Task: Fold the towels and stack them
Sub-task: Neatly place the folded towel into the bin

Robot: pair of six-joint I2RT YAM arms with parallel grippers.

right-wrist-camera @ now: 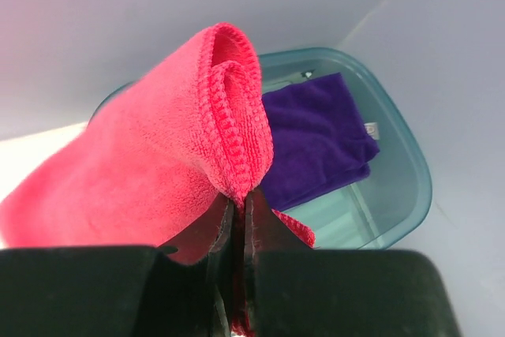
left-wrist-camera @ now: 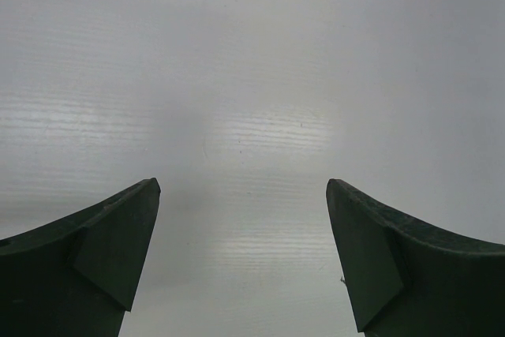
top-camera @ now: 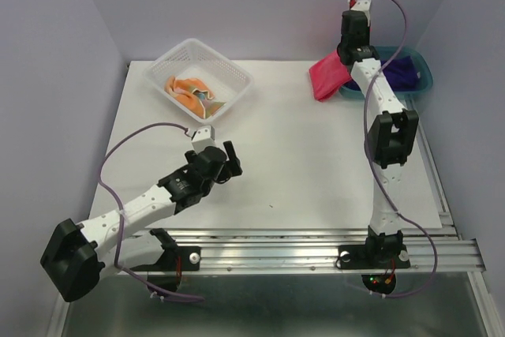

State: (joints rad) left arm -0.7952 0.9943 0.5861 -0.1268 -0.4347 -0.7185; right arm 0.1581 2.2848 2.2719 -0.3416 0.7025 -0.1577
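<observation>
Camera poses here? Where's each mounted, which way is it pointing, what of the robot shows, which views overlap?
Top external: above and behind the bases, looking down the table; both arms show, left gripper and right gripper.
Left wrist: on the left arm, facing bare table; its open fingers frame the bottom corners.
Right wrist: on the right arm, facing the teal tray holding the purple towel; its shut fingers pinch the pink towel.
Shared: top and right wrist both show the tray and those two towels.
</observation>
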